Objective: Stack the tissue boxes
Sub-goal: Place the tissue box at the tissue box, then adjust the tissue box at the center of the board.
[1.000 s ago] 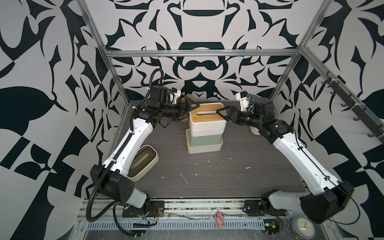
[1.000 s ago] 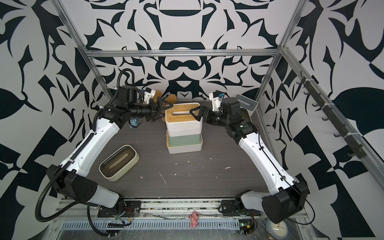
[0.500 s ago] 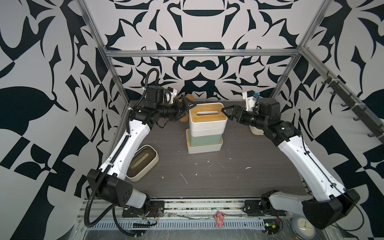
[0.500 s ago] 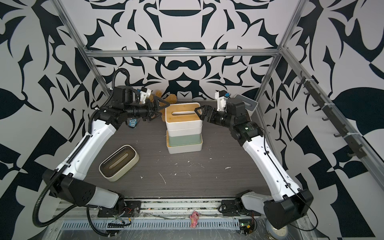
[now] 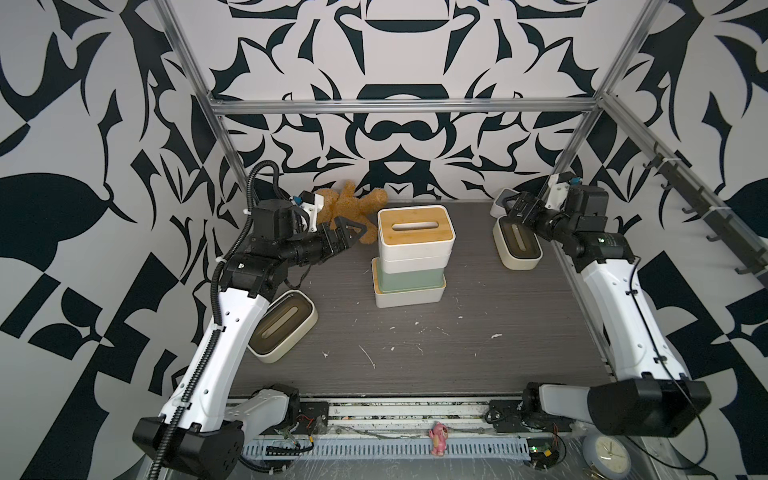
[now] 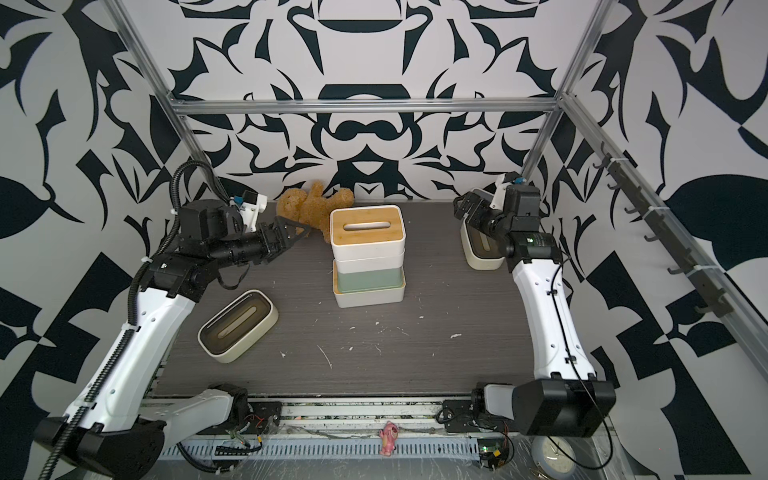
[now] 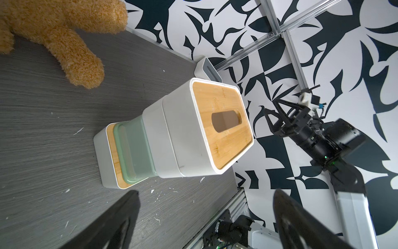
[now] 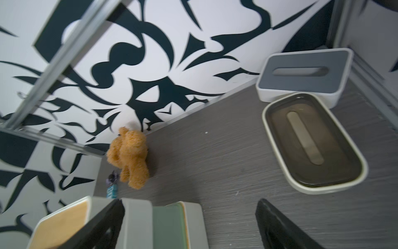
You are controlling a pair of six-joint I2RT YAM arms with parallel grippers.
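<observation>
The dark wood-grain worktop point(image 5: 457, 345) carries everything. The left arm point(image 5: 224, 332) reaches in along its left edge and the right arm point(image 5: 623, 307) along its right edge, both stretching toward the back. Around the middle, nearer the back edge, stands the stack point(image 5: 409, 266) of four tissue boxes, its layers not quite flush. A bamboo-lidded base box point(image 5: 409, 296) carries the sage green box point(image 5: 409, 277), then a third white box point(image 5: 415, 261) with its lid hidden. The top white box point(image 5: 415, 226) has its bamboo lid and slot facing up. A cream box point(image 5: 282, 328) with a dark-brown lid lies at an angle by the left edge, partly under the left arm. A second cream box point(image 5: 517, 241) lies near the right edge toward the back right corner. The grey-lidded box point(image 8: 301, 73) sits in that corner just beside it. The brown teddy bear point(image 5: 353, 203) lies against the back edge, left of the stack. The left gripper point(image 5: 357, 235) hangs in the air just in front of the bear, clear of the stack, fingers spread wide and holding nothing. The right gripper point(image 5: 510, 208) hovers over the far end of the second cream box, likewise wide apart and empty.
</observation>
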